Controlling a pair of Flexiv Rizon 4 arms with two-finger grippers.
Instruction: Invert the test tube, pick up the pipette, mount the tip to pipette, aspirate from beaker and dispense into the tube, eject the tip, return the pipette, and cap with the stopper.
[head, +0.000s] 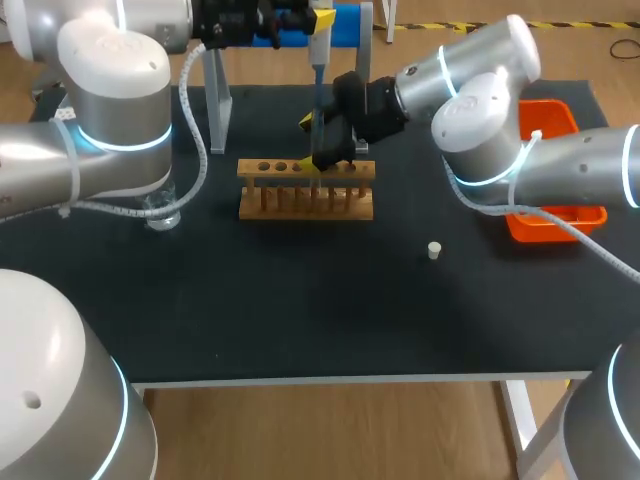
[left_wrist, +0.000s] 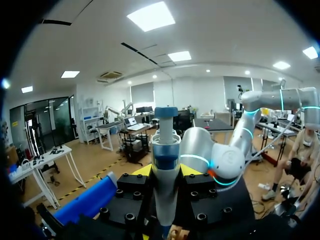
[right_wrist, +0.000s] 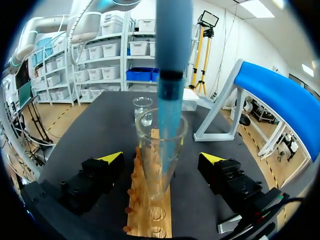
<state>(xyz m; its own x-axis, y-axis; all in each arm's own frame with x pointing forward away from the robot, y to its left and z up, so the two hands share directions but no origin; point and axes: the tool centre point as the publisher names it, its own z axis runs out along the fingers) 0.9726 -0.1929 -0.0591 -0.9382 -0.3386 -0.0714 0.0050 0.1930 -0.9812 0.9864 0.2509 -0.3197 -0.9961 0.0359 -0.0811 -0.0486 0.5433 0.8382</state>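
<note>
A blue pipette (head: 318, 60) hangs upright over the wooden rack (head: 306, 190), with my left gripper (head: 318, 20) shut on its body at the back of the table. In the left wrist view the pipette (left_wrist: 165, 170) is clamped between the yellow-tipped fingers of that gripper (left_wrist: 165, 172). Its lower end reaches down into the mouth of a clear test tube (right_wrist: 159, 150) standing in the rack (right_wrist: 150, 215). My right gripper (right_wrist: 162, 160) is open, one finger on each side of the tube and clear of it; seen from above, this gripper (head: 315, 143) is at the rack's back.
A small white stopper (head: 434, 250) lies on the black mat, right of the rack. A glass beaker (head: 163, 212) stands at the left, partly under my left arm, ahead of the rack (right_wrist: 143, 111). An orange tray (head: 548, 130) is at the right edge. The blue-topped stand (head: 350, 25) is behind the rack.
</note>
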